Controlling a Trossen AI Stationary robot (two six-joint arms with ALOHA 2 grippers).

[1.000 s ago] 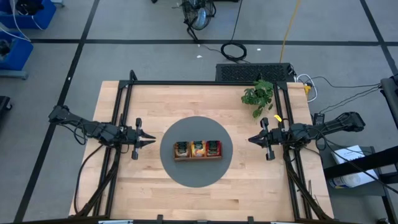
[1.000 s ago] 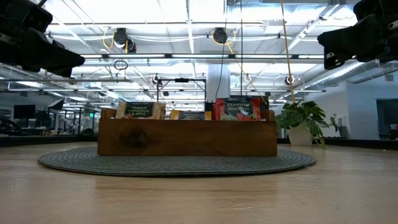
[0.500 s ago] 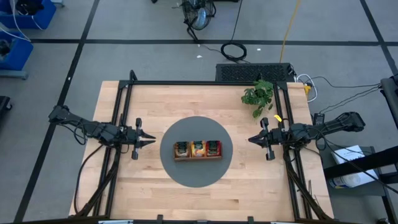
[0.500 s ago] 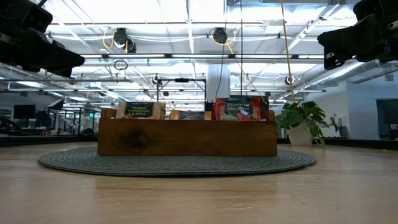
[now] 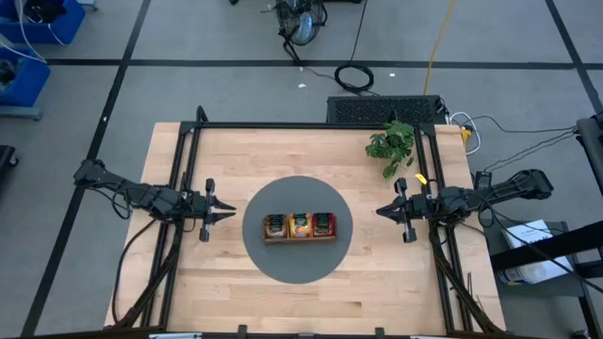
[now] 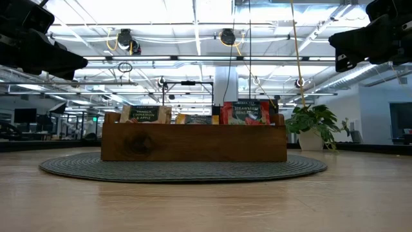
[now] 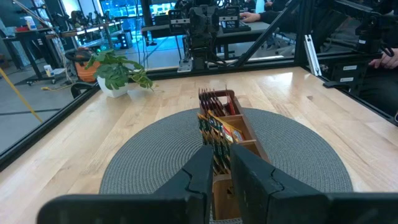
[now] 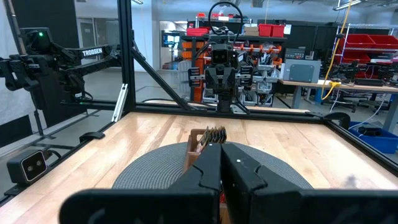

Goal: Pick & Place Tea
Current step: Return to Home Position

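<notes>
A brown wooden three-compartment tray (image 5: 300,236) stands on a round grey mat (image 5: 283,262) in the table's middle. The tea sachets (image 5: 299,224) stand upright in it: tan-and-green in the left compartment (image 6: 143,114), orange in the middle, red in the right (image 6: 246,112). My left gripper (image 5: 231,213) hovers left of the mat, fingers slightly open and pointing at the tray. My right gripper (image 5: 380,212) hovers right of the mat, shut. Both wrist views look along the fingers (image 7: 219,163) (image 8: 221,155) at the tray's ends (image 7: 217,121) (image 8: 205,138).
A small potted plant (image 5: 391,144) stands near the table's far right corner. A black metal frame (image 5: 311,125) runs along the table's far, left and right sides. Bare wood lies between each gripper and the mat, and along the near edge (image 5: 301,306).
</notes>
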